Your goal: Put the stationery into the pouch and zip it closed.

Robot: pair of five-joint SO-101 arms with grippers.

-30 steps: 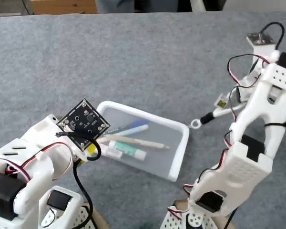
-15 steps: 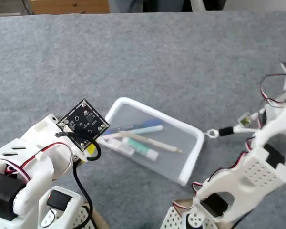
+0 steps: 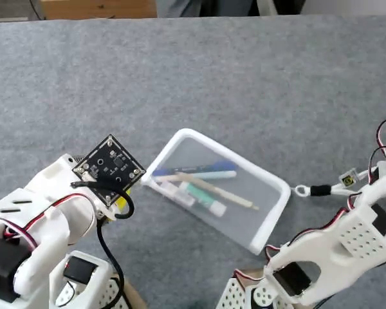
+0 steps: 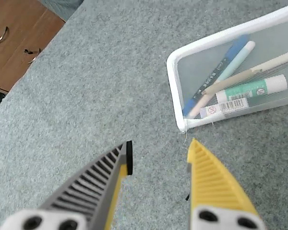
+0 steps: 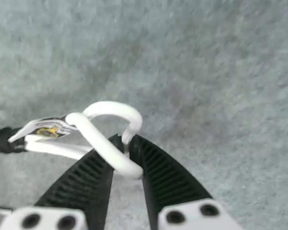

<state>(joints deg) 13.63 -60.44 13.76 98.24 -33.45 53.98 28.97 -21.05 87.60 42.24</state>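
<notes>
The grey tabletop carries the clear, white-edged pouch, which lies flat between my two arms. My left claw hangs spread over the tabletop just beside one corner of the pouch, gripping nothing. My right claw is pinched on a white cord loop. The cord runs by way of a black piece to a little ring just beside the pouch's right-hand corner. The stationery is inside the pouch, close together: a blue pen, a beige stick and a green-and-white tube.
</notes>
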